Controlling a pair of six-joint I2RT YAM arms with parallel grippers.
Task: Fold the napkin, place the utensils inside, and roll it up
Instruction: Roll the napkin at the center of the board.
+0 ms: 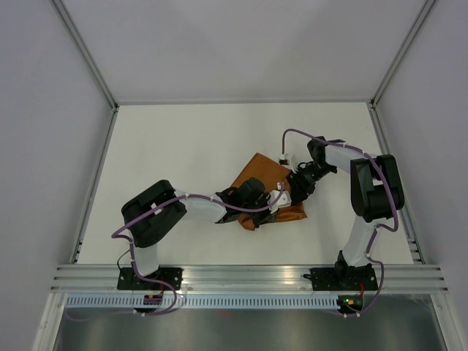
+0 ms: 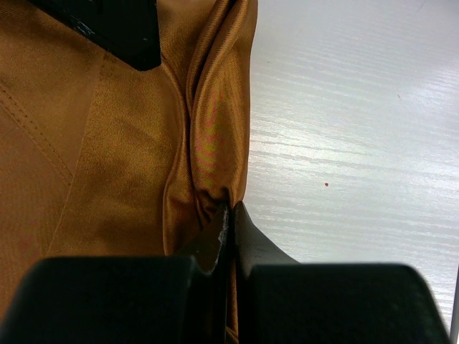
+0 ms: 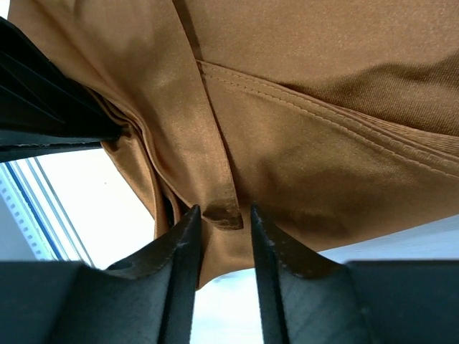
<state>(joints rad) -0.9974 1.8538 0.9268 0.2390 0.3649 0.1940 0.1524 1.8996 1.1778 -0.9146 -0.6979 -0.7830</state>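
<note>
Napkin (image 1: 265,170) bunched, pinched in left end effector (image 2: 231,221).

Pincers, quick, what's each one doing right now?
Left pincer: closed, pinching a fold of the napkin.
Right pincer: open, straddling a napkin fold, not clamped on it.
</note>
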